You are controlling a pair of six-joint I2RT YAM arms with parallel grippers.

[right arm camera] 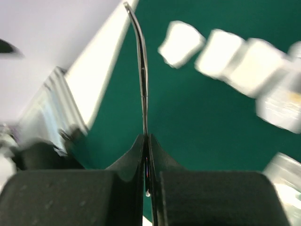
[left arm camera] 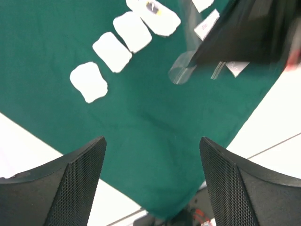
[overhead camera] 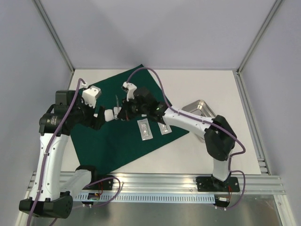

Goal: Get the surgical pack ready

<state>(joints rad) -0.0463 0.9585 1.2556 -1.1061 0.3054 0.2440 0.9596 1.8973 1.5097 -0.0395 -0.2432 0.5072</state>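
White surface (overhead camera: 221, 89) has the green cloth (overhead camera: 113, 146) spread flat toward its left edge. The right gripper (right arm camera: 146, 141) pinches a thin metal tool (right arm camera: 141, 61) over it, likely to carry it to the metal tray at the right. The left gripper (left arm camera: 151, 141) hangs spread wide, holding nothing.

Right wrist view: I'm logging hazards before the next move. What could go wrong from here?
1. The right gripper pinches the thin metal instrument near one end only; it might pivot or slip.
2. The gauze squares lie close by; moving it low could knock their row.
3. The open left gripper hovers close to the right one over the green cloth; they may collide.
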